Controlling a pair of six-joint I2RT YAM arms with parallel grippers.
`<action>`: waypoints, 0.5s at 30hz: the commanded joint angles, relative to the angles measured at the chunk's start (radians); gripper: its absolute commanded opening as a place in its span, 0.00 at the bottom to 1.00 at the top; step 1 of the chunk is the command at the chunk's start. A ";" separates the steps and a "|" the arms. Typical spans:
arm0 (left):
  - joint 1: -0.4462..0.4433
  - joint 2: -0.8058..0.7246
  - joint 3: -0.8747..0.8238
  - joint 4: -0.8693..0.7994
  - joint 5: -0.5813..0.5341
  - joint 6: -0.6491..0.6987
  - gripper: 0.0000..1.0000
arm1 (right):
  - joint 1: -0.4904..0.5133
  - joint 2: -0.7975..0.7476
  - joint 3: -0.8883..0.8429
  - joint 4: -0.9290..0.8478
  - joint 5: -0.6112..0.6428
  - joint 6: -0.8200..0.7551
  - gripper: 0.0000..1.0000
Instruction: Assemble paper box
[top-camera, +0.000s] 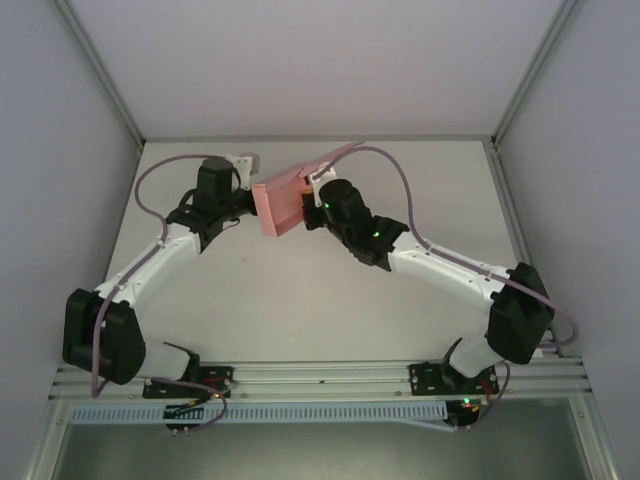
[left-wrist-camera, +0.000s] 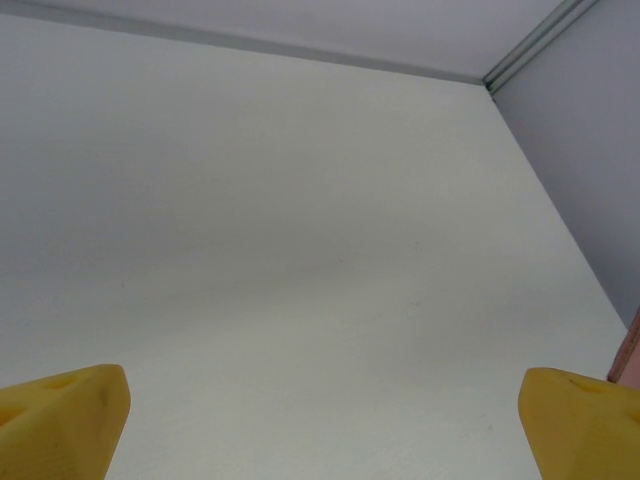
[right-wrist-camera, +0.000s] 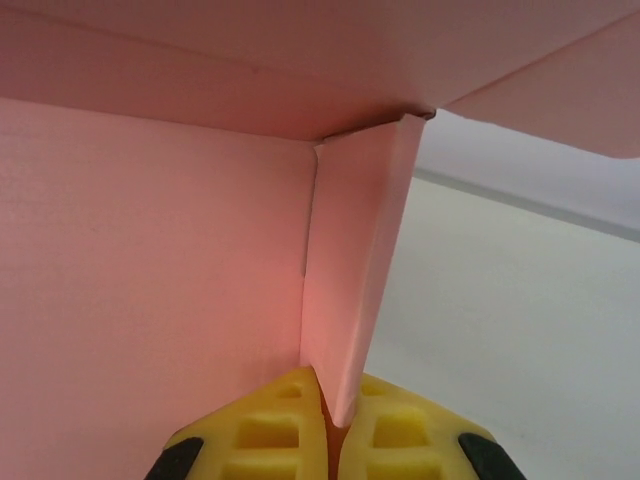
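half props, half steadies the pink paper box (top-camera: 285, 205) over the far middle of the table (top-camera: 300, 310), pinching one upright flap (right-wrist-camera: 350, 270) tight in the right gripper (right-wrist-camera: 335, 410), likely to hold it square, leaving the left gripper (left-wrist-camera: 325, 425) wide open, empty, just beside it.

- Left arm (top-camera: 150, 262) and right arm (top-camera: 450, 270): white shells between chunky black joint housings.
- A thin lilac-grey cable (top-camera: 160, 165) loops along each arm.
- Small green lights (top-camera: 376, 235) glow on the right arm's black wrist.
- Left gripper (left-wrist-camera: 322, 420) and right gripper (right-wrist-camera: 330, 415): yellow fingers (right-wrist-camera: 275, 425), the right's moulded with square pockets.
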 joint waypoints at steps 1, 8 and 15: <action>-0.129 -0.050 0.100 0.102 0.253 0.078 1.00 | 0.037 0.131 -0.002 -0.193 0.107 -0.055 0.00; -0.162 -0.044 0.115 0.095 0.238 0.090 1.00 | 0.040 0.183 0.067 -0.251 0.192 0.019 0.00; -0.160 -0.066 0.077 -0.006 0.052 0.118 1.00 | 0.015 -0.033 -0.122 0.002 -0.065 0.043 0.00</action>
